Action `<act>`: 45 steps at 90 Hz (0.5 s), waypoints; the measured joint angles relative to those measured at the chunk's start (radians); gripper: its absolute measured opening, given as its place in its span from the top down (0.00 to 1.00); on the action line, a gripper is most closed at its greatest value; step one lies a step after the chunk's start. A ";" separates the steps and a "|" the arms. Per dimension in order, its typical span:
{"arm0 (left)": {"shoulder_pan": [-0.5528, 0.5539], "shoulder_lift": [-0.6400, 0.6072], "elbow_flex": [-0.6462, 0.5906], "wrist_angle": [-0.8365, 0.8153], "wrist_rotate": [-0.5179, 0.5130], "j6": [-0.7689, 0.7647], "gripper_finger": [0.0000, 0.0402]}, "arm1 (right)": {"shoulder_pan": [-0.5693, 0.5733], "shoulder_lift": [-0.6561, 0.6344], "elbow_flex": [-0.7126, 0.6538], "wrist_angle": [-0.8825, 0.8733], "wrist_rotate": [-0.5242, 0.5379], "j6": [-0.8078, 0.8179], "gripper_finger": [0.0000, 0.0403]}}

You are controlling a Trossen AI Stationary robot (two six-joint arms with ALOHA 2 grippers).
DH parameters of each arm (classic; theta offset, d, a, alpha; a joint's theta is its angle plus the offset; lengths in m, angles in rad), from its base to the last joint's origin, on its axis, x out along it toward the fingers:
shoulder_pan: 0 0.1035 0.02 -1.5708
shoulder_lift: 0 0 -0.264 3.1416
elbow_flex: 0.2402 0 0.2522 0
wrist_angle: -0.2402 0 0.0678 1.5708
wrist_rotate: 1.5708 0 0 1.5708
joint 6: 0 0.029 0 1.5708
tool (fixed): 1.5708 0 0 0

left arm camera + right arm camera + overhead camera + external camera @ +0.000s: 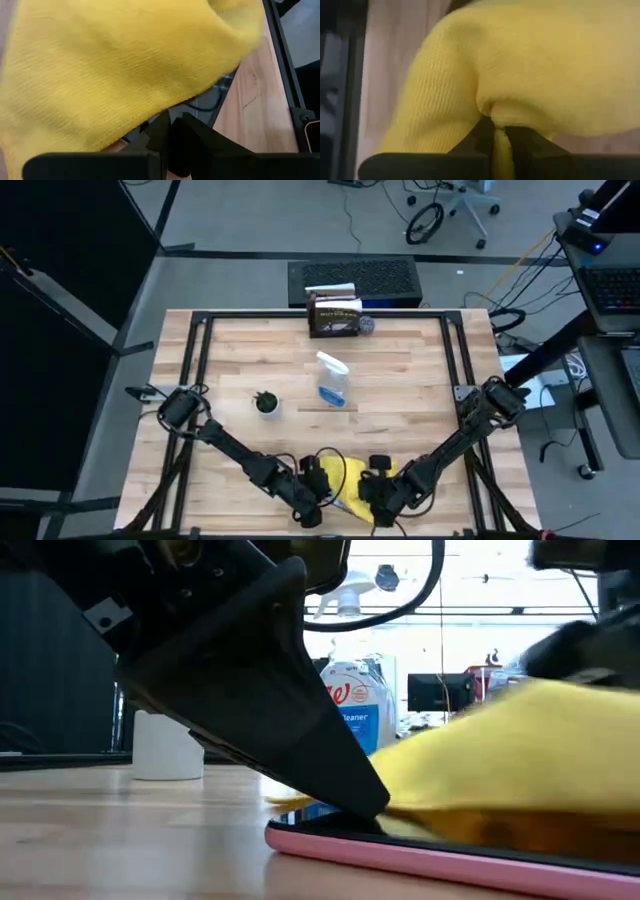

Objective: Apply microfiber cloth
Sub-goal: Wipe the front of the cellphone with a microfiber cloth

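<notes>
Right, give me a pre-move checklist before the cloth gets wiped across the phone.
1. Right gripper has the microfiber cloth: ok, a fold is pinched between its fingers.
2. Left gripper steadying the phone: ok in the low view, its dark finger presses on the phone's top face.
3. Left gripper free of cloth: ok, shut with nothing between the fingers.
4. Cloth lies over the phone: ok, draped on it.
5. Spray bottle out of the path: ok, mid-table, apart.
6. Screen wetted or clean: cannot tell.

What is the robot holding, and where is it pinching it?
The right gripper pinches a fold of the microfiber cloth. The left gripper presses the phone, holding nothing.
</notes>
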 joint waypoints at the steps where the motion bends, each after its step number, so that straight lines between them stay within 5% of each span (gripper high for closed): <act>1: 0.000 0.000 0.000 0.000 0.000 0.000 0.91 | 0.006 -0.003 -0.001 -0.020 -0.012 0.005 0.97; 22: 0.002 -0.009 0.000 -0.004 0.005 0.023 0.91 | 0.091 -0.103 -0.013 -0.259 -0.040 0.156 0.97; 45: -0.019 -0.176 0.020 -0.085 -0.002 0.139 0.91 | 0.152 -0.183 -0.008 -0.255 0.204 0.337 0.97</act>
